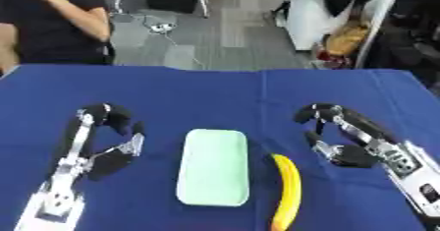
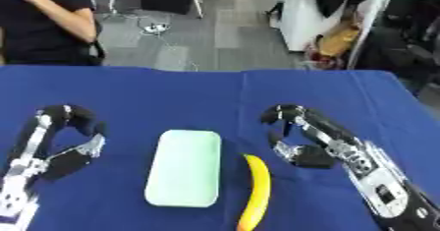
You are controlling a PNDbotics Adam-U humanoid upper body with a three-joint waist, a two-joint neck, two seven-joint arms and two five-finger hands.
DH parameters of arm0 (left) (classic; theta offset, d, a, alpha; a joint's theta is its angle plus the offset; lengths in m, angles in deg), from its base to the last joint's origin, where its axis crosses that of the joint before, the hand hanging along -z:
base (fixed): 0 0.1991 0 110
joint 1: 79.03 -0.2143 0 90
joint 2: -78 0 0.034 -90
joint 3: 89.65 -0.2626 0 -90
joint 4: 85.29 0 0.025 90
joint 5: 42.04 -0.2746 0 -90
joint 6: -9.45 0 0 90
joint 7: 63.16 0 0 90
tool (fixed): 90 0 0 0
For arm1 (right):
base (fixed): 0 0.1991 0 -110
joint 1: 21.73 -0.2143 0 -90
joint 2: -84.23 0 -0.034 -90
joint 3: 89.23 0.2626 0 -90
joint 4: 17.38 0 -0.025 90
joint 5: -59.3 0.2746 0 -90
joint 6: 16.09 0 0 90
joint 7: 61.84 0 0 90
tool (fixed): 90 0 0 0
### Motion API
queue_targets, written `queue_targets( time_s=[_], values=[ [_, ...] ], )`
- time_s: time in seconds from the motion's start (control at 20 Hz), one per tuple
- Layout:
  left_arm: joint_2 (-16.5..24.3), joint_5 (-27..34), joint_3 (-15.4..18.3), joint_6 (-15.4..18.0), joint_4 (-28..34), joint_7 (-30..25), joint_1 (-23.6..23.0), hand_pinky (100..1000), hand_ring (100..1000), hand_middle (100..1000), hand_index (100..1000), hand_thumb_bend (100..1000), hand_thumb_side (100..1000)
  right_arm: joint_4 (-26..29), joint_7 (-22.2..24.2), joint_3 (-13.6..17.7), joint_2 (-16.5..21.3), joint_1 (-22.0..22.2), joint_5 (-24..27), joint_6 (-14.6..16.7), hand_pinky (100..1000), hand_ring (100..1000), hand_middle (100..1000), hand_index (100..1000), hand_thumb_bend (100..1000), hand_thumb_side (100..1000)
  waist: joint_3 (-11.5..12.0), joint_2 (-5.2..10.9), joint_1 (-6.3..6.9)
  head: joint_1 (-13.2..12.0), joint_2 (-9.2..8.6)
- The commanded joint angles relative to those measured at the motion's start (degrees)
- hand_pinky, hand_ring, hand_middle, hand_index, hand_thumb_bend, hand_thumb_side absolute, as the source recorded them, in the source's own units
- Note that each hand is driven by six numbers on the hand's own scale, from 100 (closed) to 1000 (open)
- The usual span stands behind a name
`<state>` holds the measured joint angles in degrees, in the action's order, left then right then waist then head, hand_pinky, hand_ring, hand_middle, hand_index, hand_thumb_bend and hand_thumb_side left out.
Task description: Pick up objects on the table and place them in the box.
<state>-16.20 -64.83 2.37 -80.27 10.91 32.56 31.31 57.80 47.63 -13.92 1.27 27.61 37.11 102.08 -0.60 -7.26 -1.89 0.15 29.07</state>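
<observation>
A pale green flat rounded box (image 1: 213, 167) lies in the middle of the blue table (image 1: 220, 92). A yellow banana (image 1: 287, 191) lies just right of it, running toward the front edge. My left hand (image 1: 101, 135) hovers left of the box, fingers curled downward with the thumb apart, holding nothing. To the right of the banana is my right hand (image 1: 337, 135), also with curled fingers and nothing in it. Neither hand touches the box or the banana.
A person in a black shirt (image 1: 53, 21) sits at the table's far left edge. Beyond the table are a grey floor, cables, white bags and a white shelf frame (image 1: 374, 23) at the far right.
</observation>
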Motion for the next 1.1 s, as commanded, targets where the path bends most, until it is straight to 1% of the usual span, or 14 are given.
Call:
queue_targets(
  time_s=[0.05, 0.4, 0.55, 0.8, 1.1],
  values=[
    [1.3, 0.2, 0.2, 0.3, 0.8, -0.2, 0.9, 651, 455, 450, 590, 100, 201, 2.5, 0.5, -0.4, 2.4, -0.7, 1.4, 0.9, 508, 750, 759, 829, 100, 726, 0.1, 0.92, 0.11, 0.0, -0.44],
    [1.3, 0.3, 0.0, 0.4, 0.8, -0.5, 0.9, 651, 456, 450, 590, 100, 200, 8.1, 3.2, -4.1, 6.5, -2.2, 4.1, 3.5, 538, 747, 747, 815, 116, 700, 0.7, 0.92, 0.14, 0.3, -0.43],
    [1.3, 0.3, 0.0, 0.4, 0.8, -0.6, 0.9, 651, 456, 450, 590, 100, 201, 9.8, 4.4, -5.1, 7.7, -2.7, 5.0, 4.0, 543, 747, 747, 815, 120, 695, 0.9, 0.92, 0.17, 0.4, -0.42],
    [1.2, 0.3, -0.1, 0.4, 0.8, -0.6, 0.9, 651, 456, 451, 591, 100, 201, 11.4, 6.2, -6.1, 8.7, -3.1, 5.7, 4.5, 554, 751, 750, 827, 145, 631, 1.1, 0.87, 0.22, 0.5, -0.37],
    [1.1, 0.3, -0.1, 0.5, 0.9, -0.7, 1.0, 651, 456, 451, 591, 100, 201, 11.0, 8.5, -6.5, 8.5, -3.3, 5.3, 5.0, 568, 756, 748, 831, 160, 553, 1.3, 0.85, 0.4, 0.5, -0.4]
  ],
)
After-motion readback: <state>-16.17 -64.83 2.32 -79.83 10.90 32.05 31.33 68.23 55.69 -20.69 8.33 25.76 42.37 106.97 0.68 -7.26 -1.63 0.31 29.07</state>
